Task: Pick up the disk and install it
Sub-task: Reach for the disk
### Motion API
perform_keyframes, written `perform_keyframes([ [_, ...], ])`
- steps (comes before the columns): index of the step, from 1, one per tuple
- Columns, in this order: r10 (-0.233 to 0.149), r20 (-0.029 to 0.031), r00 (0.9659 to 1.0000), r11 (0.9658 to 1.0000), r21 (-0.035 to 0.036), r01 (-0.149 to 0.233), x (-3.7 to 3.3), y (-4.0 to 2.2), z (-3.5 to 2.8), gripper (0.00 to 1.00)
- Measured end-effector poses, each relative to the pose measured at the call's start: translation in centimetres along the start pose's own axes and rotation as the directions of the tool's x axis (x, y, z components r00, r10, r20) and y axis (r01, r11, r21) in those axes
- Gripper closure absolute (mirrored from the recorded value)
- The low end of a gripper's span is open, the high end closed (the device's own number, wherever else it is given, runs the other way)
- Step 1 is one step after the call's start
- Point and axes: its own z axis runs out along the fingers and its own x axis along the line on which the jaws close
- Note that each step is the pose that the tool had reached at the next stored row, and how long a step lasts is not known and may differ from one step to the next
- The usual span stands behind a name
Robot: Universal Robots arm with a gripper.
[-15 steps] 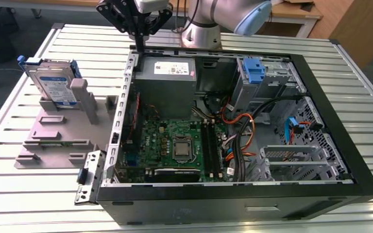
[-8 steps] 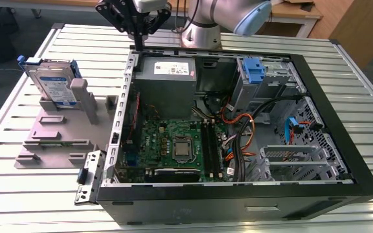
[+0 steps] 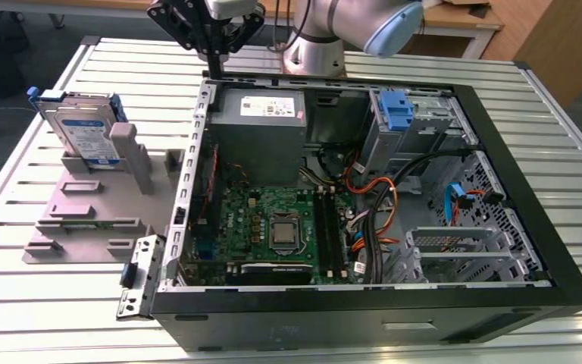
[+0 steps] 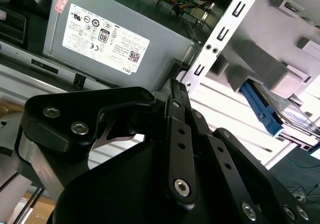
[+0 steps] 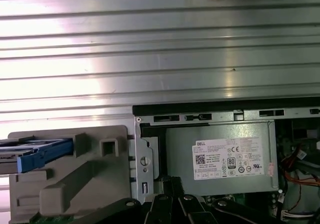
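the arm (image 3: 317, 47) is a fat silver-grey tube with a light blue round cap (image 3: 392, 32) on its joint. the pincer (image 4: 176, 87) is black, made of flat bars (image 4: 177, 144) joined like links, with a thin silver plate (image 4: 107, 134) peeking out between them. shiny round screws (image 4: 181, 185) sit in the bars, and two bigger ones sit on its side block.

Power supply (image 5: 180, 159), first wrist view: white sticker (image 5: 229, 159) carried a maker's mark, rows of fine print, round approval marks and a square code | same box, second wrist view: red-and-white tag (image 4: 61, 3) at one corner, print too small to tell | disk (image 3: 69, 114), exterior view: blue-and-white label (image 3: 90, 141), print unreadable
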Motion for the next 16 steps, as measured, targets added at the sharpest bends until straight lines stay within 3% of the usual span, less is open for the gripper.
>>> perform_keyframes([
  [16, 0.0, 0.0001, 1.0, 1.0, 0.0, 0.0, 0.63, 0.54, 0.41, 0.89],
])
